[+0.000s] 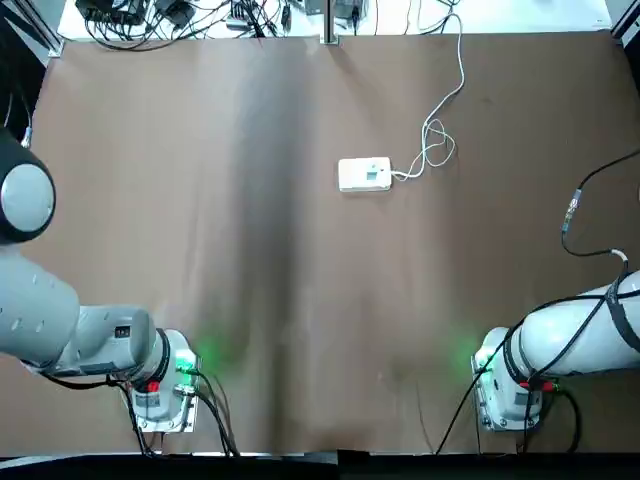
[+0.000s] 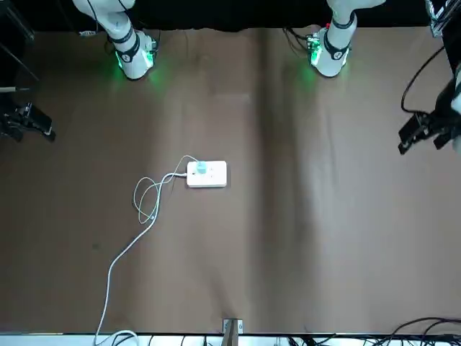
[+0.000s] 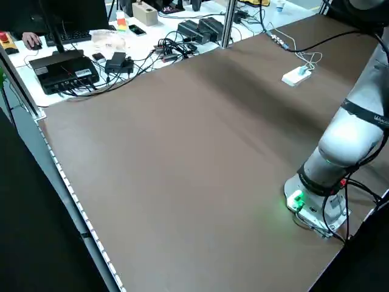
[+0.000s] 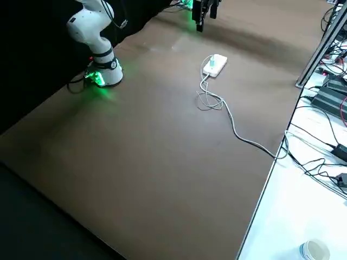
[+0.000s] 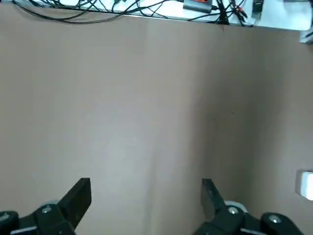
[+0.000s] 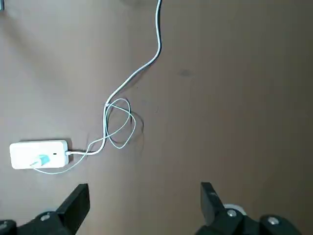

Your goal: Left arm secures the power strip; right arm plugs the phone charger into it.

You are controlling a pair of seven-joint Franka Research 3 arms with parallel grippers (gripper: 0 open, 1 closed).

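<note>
On the table (image 1: 300,350), the left gripper (image 5: 146,185) and right gripper (image 6: 145,187) are held spread and unloaded, at opposite sides. Between them the power strip (image 1: 353,175) is laid crosswise, rightward of the left gripper; the phone charger (image 6: 43,159) is seen on its face.

Overhead, soft shadow bands cross the brown desk (image 1: 300,300), with green glows beside both arm bases. Fine detail appears slightly soft, and the light's source cannot be determined.
</note>
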